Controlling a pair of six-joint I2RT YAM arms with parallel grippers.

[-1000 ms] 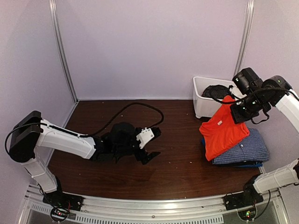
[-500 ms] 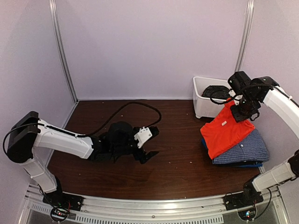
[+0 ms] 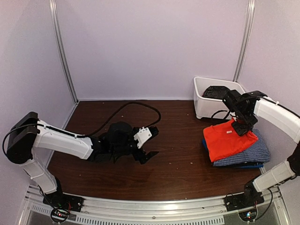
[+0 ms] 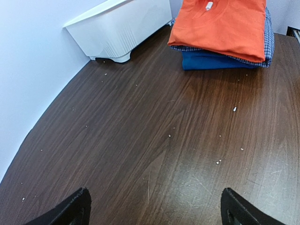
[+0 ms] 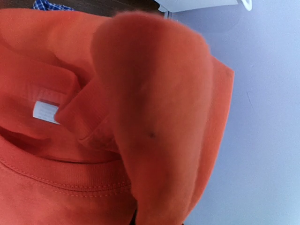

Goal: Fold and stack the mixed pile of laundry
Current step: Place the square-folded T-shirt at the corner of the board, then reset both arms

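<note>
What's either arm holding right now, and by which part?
The orange T-shirt, pinched in the right jaws at its collar end near the label. Left jaws open, empty.

A: How does the left arm lie?
B: Stretched low over the desk toward the middle, the left end effector turned sideways, jaws spread wide, both fingertips showing at the bottom edge of the wrist view.
A: And the right arm?
B: Raised and bent at the elbow, wrist pointing down, the right end effector closed tight, pinching the orange T-shirt at the collar.
</note>
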